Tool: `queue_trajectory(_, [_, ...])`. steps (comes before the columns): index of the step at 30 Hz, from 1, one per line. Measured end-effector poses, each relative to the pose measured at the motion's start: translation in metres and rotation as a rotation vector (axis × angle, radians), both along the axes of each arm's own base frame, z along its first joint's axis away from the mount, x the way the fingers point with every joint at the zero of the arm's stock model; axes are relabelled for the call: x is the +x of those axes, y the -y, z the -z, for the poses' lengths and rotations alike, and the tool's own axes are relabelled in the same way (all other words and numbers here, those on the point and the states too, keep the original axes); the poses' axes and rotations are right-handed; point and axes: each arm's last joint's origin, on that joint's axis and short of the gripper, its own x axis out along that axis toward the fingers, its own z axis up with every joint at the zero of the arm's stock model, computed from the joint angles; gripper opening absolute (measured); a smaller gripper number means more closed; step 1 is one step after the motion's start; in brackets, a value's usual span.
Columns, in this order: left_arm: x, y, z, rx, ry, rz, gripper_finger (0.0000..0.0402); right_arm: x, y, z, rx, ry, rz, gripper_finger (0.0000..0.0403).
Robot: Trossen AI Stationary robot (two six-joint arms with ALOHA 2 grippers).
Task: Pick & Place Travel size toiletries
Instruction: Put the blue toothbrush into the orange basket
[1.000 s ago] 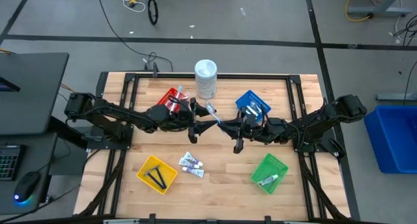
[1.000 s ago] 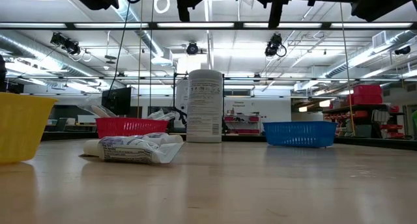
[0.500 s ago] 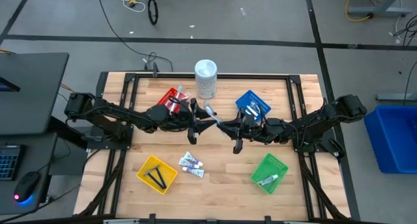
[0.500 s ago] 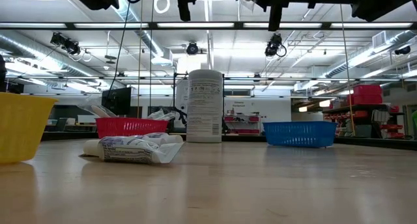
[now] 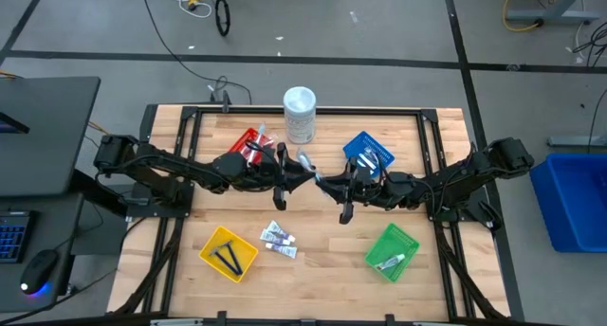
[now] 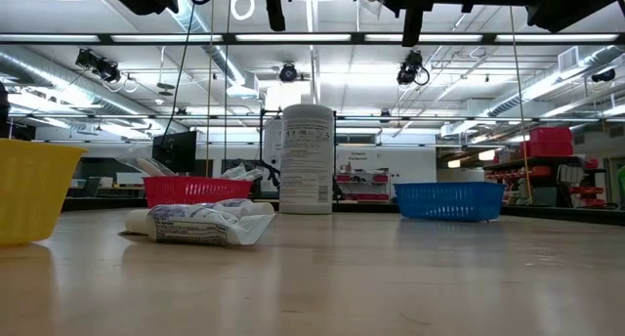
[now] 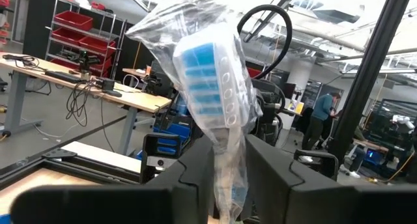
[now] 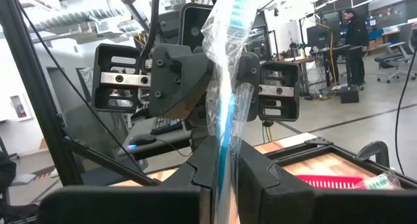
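1. High view: both arms are being shown meeting mid-table, w/ the left gripper (image 5: 289, 172) and right gripper (image 5: 322, 180) facing each other over bare wood, between the red basket (image 5: 248, 142) and blue basket (image 5: 367, 150).
2. A clear-wrapped blue toothbrush (image 5: 308, 165) is being held up btwn the two grippers, above the table.
3. Left wrist view: the left fingers (image 7: 189, 178) are being seen closed in on both sides of the wrapped toothbrush's (image 7: 212, 87) lower end; its blue bristle head is sticking up.
4. Right wrist view: the right fingers (image 8: 208, 165) are being seen clamped on the same wrapper (image 8: 225, 87), w/ the left gripper (image 8: 215, 81) behind it.
5. Low view only: small white tubes (image 6: 200, 222) are lying on the table; the white cylinder (image 6: 307, 158) is standing behind; the handoff itself isn't being shown.
6. High view only: black pieces are lying in the yellow basket (image 5: 228, 252), and a tube in the green basket (image 5: 392, 251).
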Motion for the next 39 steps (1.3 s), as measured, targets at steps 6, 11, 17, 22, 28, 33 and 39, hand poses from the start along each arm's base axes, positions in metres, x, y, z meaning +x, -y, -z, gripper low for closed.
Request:
queue_trajectory(6, [0.0, 0.0, 0.0, -0.002, 0.0, 0.002, 0.0065, 0.0, 0.0, 0.0, 0.0, 0.0, 0.0, 0.0035])
queue_trajectory(11, [0.0001, 0.0007, 0.0, 0.008, 0.0, 0.024, 0.0042, 0.0, 0.0, 0.0, 0.0, 0.0, 0.0, 0.0035])
queue_trajectory(17, [0.0, 0.0007, 0.0, 0.011, 0.0, 0.023, 0.0028, 0.0, 0.0, 0.0, 0.001, 0.0, 0.0, 0.0035])
queue_trajectory(22, [0.0001, 0.0007, 0.0, 0.003, 0.001, 0.025, 0.0038, 0.0, 0.0, 0.0, 0.0, 0.0, 0.0, 0.0035])
queue_trajectory(28, [0.0001, 0.0007, 0.0002, 0.001, -0.001, 0.026, 0.0025, 0.0, 0.0, -0.0001, 0.0, 0.001, -0.001, 0.0052])
queue_trajectory(33, [0.0001, 0.0007, -0.0001, 0.013, 0.0, 0.021, 0.0027, -0.0005, 0.0002, -0.0028, 0.006, 0.03, 0.0, 0.0075])
queue_trajectory(39, [0.0003, -0.0027, -0.0001, 0.01, 0.0, 0.013, 0.0028, -0.001, 0.0004, -0.0048, 0.004, 0.049, 0.003, 0.0123])
